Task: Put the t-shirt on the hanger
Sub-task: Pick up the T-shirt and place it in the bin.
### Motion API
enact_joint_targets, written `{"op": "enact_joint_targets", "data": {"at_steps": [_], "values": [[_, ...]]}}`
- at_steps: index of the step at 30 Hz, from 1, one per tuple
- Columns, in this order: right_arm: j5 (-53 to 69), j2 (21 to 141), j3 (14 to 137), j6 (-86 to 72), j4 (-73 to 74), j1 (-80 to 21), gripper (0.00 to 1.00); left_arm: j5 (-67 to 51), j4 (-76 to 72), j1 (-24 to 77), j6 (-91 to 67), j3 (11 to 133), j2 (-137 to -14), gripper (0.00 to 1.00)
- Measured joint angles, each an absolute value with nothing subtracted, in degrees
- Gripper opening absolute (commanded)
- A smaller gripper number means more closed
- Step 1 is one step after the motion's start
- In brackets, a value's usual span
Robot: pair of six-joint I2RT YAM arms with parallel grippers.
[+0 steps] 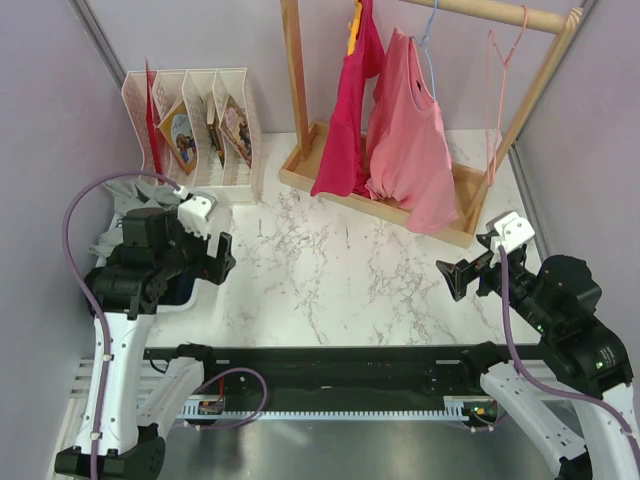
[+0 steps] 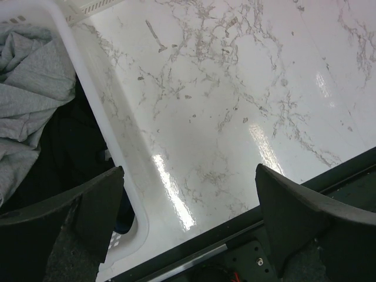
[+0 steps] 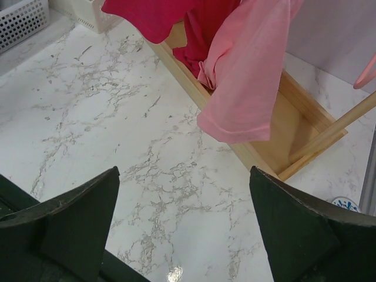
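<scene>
The grey t-shirt (image 1: 140, 196) lies crumpled in a white basket (image 1: 175, 300) at the left edge, partly hidden by my left arm. In the left wrist view the t-shirt (image 2: 32, 82) lies over a black garment (image 2: 64, 153). The salmon-pink hanger (image 1: 497, 75) hangs bare on the wooden rail at the back right; a bit of the hanger (image 3: 365, 75) shows in the right wrist view. My left gripper (image 1: 222, 257) (image 2: 188, 229) is open and empty, next to the basket rim (image 2: 97, 111). My right gripper (image 1: 455, 276) (image 3: 182, 229) is open and empty, in front of the rack.
A wooden clothes rack (image 1: 395, 205) stands at the back, holding a magenta garment (image 1: 345, 110) and a light pink shirt (image 1: 415, 140) on a light blue hanger (image 1: 430, 45). A white file holder (image 1: 200, 125) with books stands at the back left. The rack base (image 3: 299, 117) is near my right gripper.
</scene>
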State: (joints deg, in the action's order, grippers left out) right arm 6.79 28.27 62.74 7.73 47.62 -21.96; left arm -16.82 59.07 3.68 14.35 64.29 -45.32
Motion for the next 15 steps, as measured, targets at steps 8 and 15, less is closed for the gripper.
{"op": "enact_joint_targets", "data": {"at_steps": [8, 15], "values": [[9.61, 30.81, 62.74, 8.19, 48.82, -21.96, 0.98, -15.44, 59.09, 0.82, 12.01, 69.41, -50.13, 0.99], [10.90, 33.82, 63.70, 10.63, 51.27, -21.96, 0.98, -10.44, 58.63, -7.14, 12.93, 81.03, -64.64, 0.98]]}}
